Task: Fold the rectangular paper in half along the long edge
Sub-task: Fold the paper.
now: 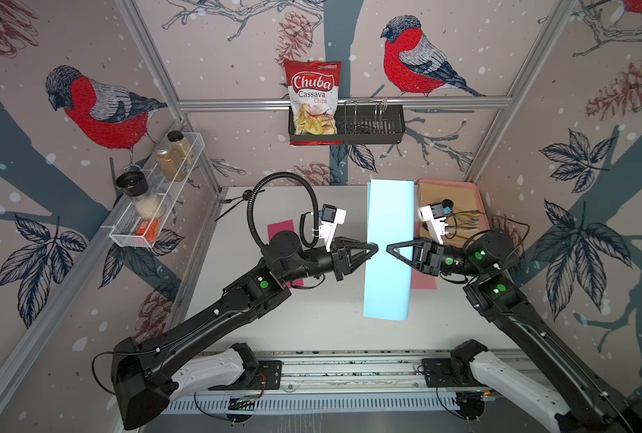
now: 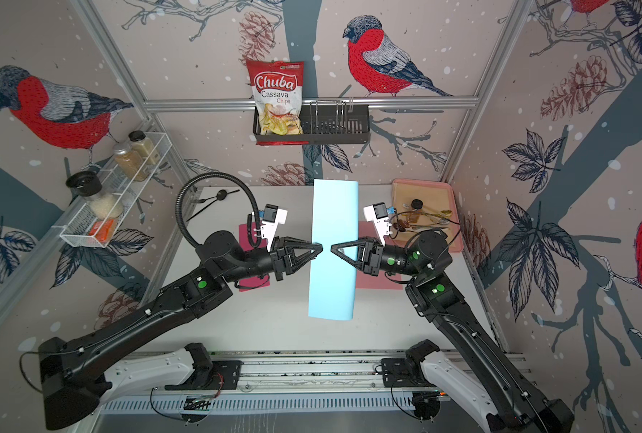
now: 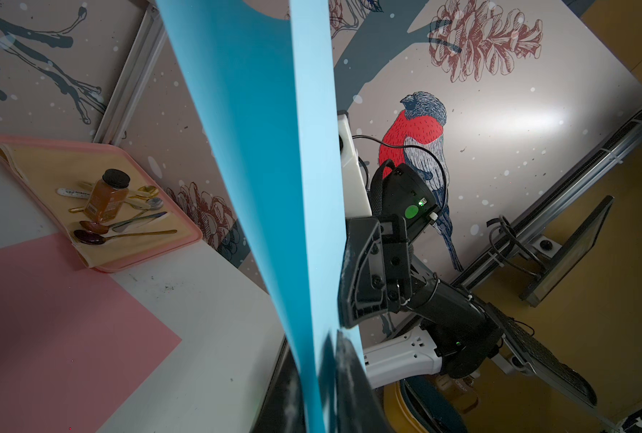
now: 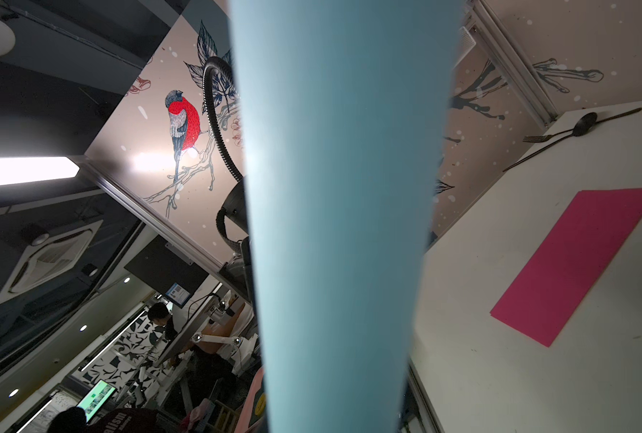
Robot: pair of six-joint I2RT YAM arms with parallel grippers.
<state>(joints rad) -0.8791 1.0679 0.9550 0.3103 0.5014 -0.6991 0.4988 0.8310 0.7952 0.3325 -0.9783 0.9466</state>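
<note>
The light blue rectangular paper (image 1: pixel 388 210) (image 2: pixel 334 210) hangs above the table as a long narrow strip running front to back. My left gripper (image 1: pixel 374 248) (image 2: pixel 320 247) reaches its left long edge at mid-length. In the left wrist view the paper (image 3: pixel 274 187) runs between the two dark fingers (image 3: pixel 349 382), which lie close against it. From the other side, my right gripper (image 1: pixel 389 249) (image 2: pixel 333 249) reaches over the right long edge, tip to tip with the left. In the right wrist view the paper (image 4: pixel 342 225) covers the jaws.
On the table under the arms lie a pink sheet (image 1: pixel 424 283) and a magenta sheet (image 1: pixel 280 226) (image 4: pixel 574 262). A pink tray (image 1: pixel 446 182) at the back right holds a jar and spoons. Black cutlery (image 1: pixel 237 202) lies at the back left. The walls carry a snack basket and a spice rack.
</note>
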